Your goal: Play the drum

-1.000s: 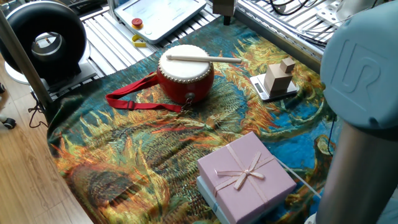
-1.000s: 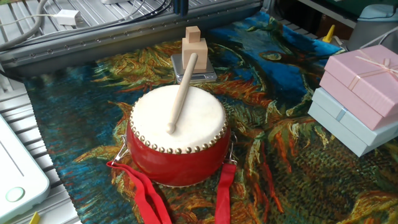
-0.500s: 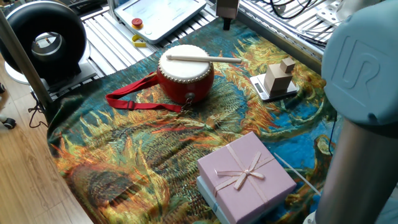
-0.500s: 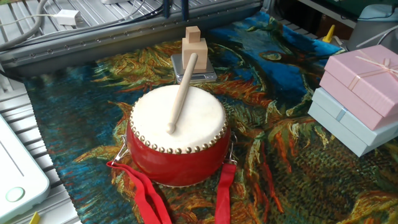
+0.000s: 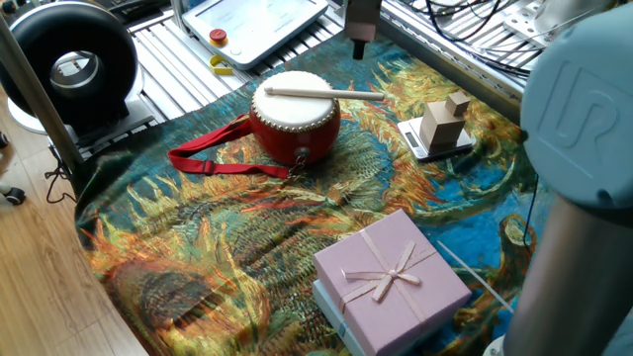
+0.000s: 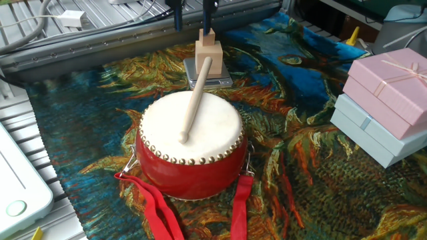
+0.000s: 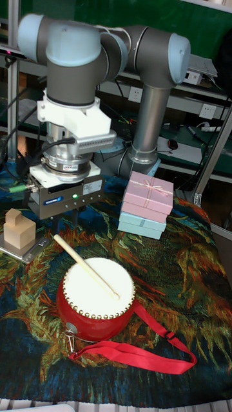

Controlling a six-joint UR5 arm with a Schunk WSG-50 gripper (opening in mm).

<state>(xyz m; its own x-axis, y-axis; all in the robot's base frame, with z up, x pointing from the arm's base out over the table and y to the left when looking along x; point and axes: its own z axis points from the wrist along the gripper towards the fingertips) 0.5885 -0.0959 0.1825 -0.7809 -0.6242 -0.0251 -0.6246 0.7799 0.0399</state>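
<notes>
The drum [image 5: 295,117] [image 6: 192,143] [image 7: 96,299] stands upright on the patterned cloth, with a red body, a cream head and studs around the rim. A wooden drumstick [image 5: 321,93] [image 6: 195,100] [image 7: 84,264] lies across its head, one end jutting past the rim toward the wooden block. My gripper [image 5: 362,30] [image 6: 193,13] [image 7: 66,225] hangs open above that jutting end, clear of the stick, with nothing between its fingers. The red strap [image 5: 213,158] trails off the drum across the cloth.
A wooden block on a small scale [image 5: 442,124] [image 6: 208,50] [image 7: 19,228] sits just behind the drum, beside the gripper. A lilac gift box stacked on a pale blue one [image 5: 391,280] [image 6: 390,83] [image 7: 148,196] stands to the side. A black fan [image 5: 69,64] stands off the cloth.
My gripper has come lower and further into view above the drumstick's far end. The drum and the stick have not moved.
</notes>
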